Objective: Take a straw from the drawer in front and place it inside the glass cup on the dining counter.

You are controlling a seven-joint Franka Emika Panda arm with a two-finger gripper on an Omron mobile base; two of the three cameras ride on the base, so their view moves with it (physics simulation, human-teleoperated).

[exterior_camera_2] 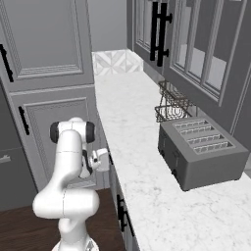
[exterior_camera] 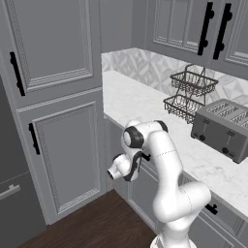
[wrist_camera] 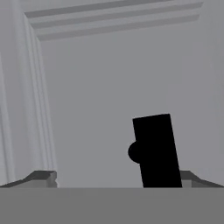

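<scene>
Left base view: arm bent low, hand pressed up to drawer front under counter edge; toaster (exterior_camera: 224, 128) and wire basket (exterior_camera: 191, 94) on top.

Right base view: same.

Hand view: gripper (wrist_camera: 118, 178) tips wide apart, black handle (wrist_camera: 156, 151) near right tip, off-centre. Drawer (wrist_camera: 113, 100) closed, straw hidden inside. Risk: tips miss handle, slip off.

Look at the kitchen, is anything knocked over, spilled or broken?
Nothing stands out. The toaster sits flat on the marble counter beside the upright wire basket rack. The drawer front and its black handle look undamaged, close before the gripper.
</scene>
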